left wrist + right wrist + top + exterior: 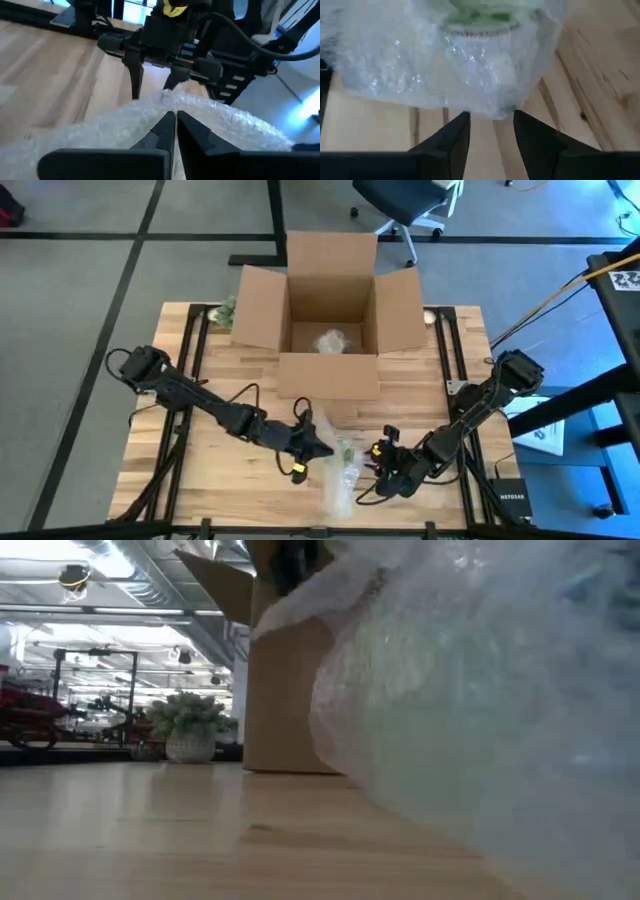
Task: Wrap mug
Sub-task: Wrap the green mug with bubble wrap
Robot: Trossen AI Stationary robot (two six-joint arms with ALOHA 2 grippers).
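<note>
A green mug lies inside a bundle of clear bubble wrap on the wooden table, near its front edge. My left gripper is at the bundle's left side, shut on the wrap. My right gripper stands open at the bundle's right side. Its two fingertips stand on either side of the wrap's nearest edge. In the low view the wrap fills the right half and hides my right gripper and part of my left one. My left gripper pinches the bubble wrap's raised upper edge between its two shut fingers, coming level from the table's left. One layer or several, I cannot tell. The bundle rests on the table. Whether my right gripper touches the wrap, I cannot tell.
An open cardboard box stands at the table's far middle, with a bubble-wrapped item inside. A small potted plant sits at the far left by the box. Bare tabletop lies left of the bundle.
</note>
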